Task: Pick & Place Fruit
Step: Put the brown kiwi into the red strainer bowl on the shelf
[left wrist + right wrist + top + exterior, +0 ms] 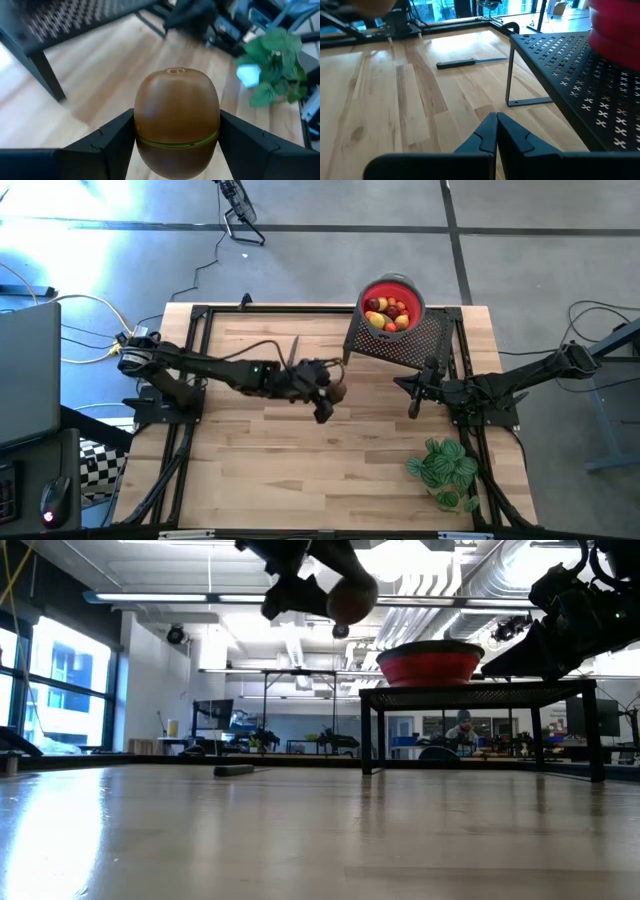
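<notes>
A brown, egg-shaped fruit (177, 115) with a thin green seam sits between the fingers of my left gripper (332, 394), high above the middle of the table, and also shows in the low view (350, 598). Several yellow, red and orange fruit (388, 314) lie in a red bowl (409, 288). The bowl stands on a black perforated stand (415, 345) at the far right. My right gripper (496, 131) waits shut and holding nothing, near the stand's front edge (413, 406). My left gripper pinches the brown fruit by its two opposite sides (142, 135), around its widest part, between the two fingers (112, 145). The fingers come from the table's left, slanting downward. The fruit is lifted clear of the table, with its stem end (175, 71) pointing away from the gripper.
A thin dark knife (293, 350) lies on the wood near the far edge, left of the stand. A green leafy plant (443, 470) stands at the near right. The stand's legs (509, 75) and its raised deck stand between the held fruit and the bowl.
</notes>
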### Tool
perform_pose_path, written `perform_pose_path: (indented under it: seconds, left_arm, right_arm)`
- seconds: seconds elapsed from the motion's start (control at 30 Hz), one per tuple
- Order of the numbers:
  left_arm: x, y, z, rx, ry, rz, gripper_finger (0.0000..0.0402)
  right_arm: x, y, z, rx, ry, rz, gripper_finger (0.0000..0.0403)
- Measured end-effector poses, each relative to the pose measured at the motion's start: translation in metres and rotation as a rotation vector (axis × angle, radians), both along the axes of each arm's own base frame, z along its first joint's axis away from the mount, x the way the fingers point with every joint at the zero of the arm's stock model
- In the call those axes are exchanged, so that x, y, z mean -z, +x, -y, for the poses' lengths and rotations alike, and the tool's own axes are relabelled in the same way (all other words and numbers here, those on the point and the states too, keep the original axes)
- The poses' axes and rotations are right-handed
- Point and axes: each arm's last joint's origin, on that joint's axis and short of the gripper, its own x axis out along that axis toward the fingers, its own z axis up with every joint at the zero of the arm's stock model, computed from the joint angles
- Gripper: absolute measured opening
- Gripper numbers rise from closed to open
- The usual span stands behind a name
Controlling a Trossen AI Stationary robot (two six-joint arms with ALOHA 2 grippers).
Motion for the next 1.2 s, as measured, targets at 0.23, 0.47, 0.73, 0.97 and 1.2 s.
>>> perform_pose_path:
  seconds: [0.23,0.47,0.73,0.97,1.2]
  left_arm:
    - [-0.024,0.006,-0.037,-0.044,0.073,0.050,0.0246]
    - [-0.041,0.008,-0.067,-0.049,0.112,0.144,0.0246]
    - [-0.055,0.009,-0.093,-0.040,0.126,0.284,0.0246]
    - [-0.059,0.007,-0.110,-0.076,0.171,0.319,0.0246]
    - [-0.059,0.007,-0.109,-0.051,0.206,0.309,0.0246]
  right_arm:
    - [0.001,0.000,0.000,-0.019,-0.043,-0.026,0.0002]
    - [0.001,0.000,0.000,-0.019,-0.051,-0.027,0.0002]
    - [0.001,0.000,0.000,-0.020,-0.057,-0.027,0.0002]
    - [0.001,0.000,0.000,-0.019,-0.058,-0.027,0.0003]
    - [0.001,0.000,0.000,-0.018,-0.059,-0.026,0.0003]
